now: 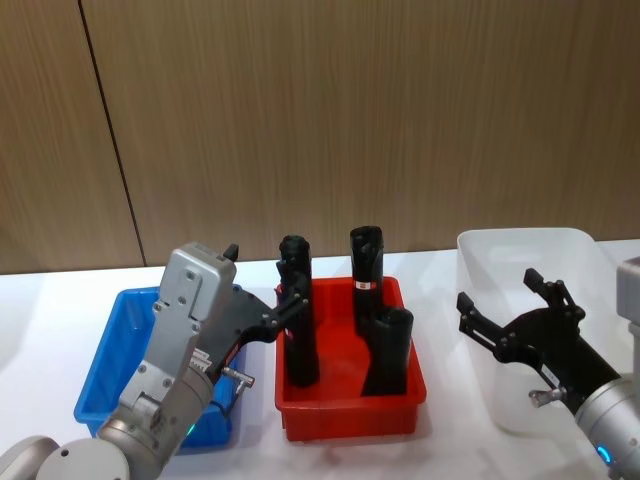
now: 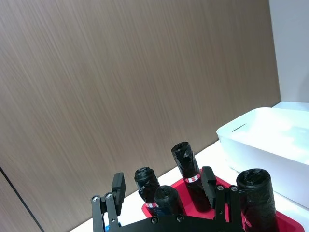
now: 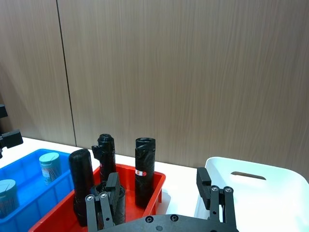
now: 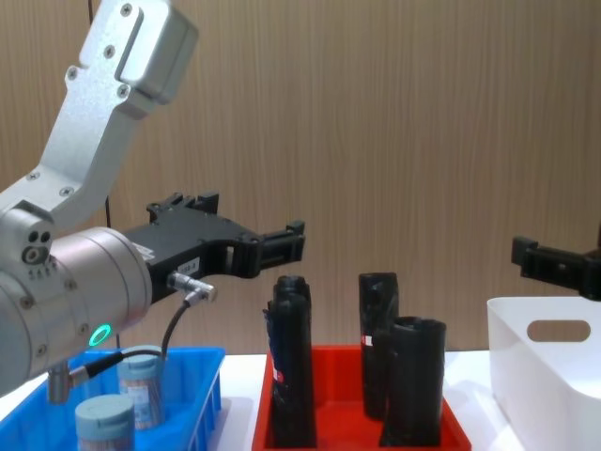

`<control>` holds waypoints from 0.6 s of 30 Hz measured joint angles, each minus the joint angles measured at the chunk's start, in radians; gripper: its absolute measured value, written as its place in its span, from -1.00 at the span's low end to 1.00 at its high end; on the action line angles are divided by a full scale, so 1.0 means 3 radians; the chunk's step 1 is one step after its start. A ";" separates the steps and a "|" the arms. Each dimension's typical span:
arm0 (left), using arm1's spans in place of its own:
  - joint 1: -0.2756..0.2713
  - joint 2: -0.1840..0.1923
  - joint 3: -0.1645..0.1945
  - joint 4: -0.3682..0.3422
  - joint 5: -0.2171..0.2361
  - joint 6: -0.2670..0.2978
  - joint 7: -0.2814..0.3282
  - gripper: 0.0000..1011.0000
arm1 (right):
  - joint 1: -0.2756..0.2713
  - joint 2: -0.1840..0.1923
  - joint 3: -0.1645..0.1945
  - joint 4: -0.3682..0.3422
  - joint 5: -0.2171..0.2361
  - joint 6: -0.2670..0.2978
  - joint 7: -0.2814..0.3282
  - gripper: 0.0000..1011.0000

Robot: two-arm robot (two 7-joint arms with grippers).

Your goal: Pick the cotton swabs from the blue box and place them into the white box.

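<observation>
Head view, biggest first: a wood-panelled wall (image 1: 350, 120) takes the upper half of the frame, and a white table (image 1: 450, 445) runs across the lower part. At the right of the frame stands the white box (image 1: 520, 236), the tallest of the bins. The red bin (image 1: 350, 415) sits at lower centre and the blue box (image 1: 105, 355) at lower left, each near its neighbour but apart from it. My left arm (image 1: 175, 350) comes up from the lower left corner over the blue box. My left gripper (image 2: 163, 186) hangs raised above that box's right side and points toward the red bin; in the left wrist view its two fingers stand wide apart with nothing between them. My right gripper (image 1: 500, 288) is at the lower right of the head view, over the white box, and in the chest view it shows at the right edge above the box's rim; its fingers are spread too, and empty. Black rolls (image 1: 390, 350) stand upright in the red bin. Smallest are the cotton swabs (image 4: 141, 387): in the chest view two jars with pale lids stand upright inside the blue box at the lower left of the frame, lower than my left gripper and apart from it
</observation>
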 joint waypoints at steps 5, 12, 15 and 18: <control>0.0000 0.0000 0.0000 0.0000 0.0000 0.0000 0.0000 0.99 | 0.0000 0.0000 0.0000 0.0000 0.0000 0.0000 0.0000 0.98; 0.0000 0.0000 0.0000 0.0000 0.0000 0.0000 0.0000 0.99 | 0.0000 0.0000 0.0000 0.0000 0.0000 0.0000 0.0000 0.98; 0.0000 0.0000 0.0000 0.0000 0.0000 0.0000 0.0000 0.99 | 0.0000 0.0000 0.0000 0.0000 0.0000 0.0000 0.0000 0.98; 0.0000 0.0000 0.0000 0.0000 0.0000 0.0000 0.0000 0.99 | 0.0000 0.0000 0.0000 0.0000 0.0000 0.0000 0.0000 0.98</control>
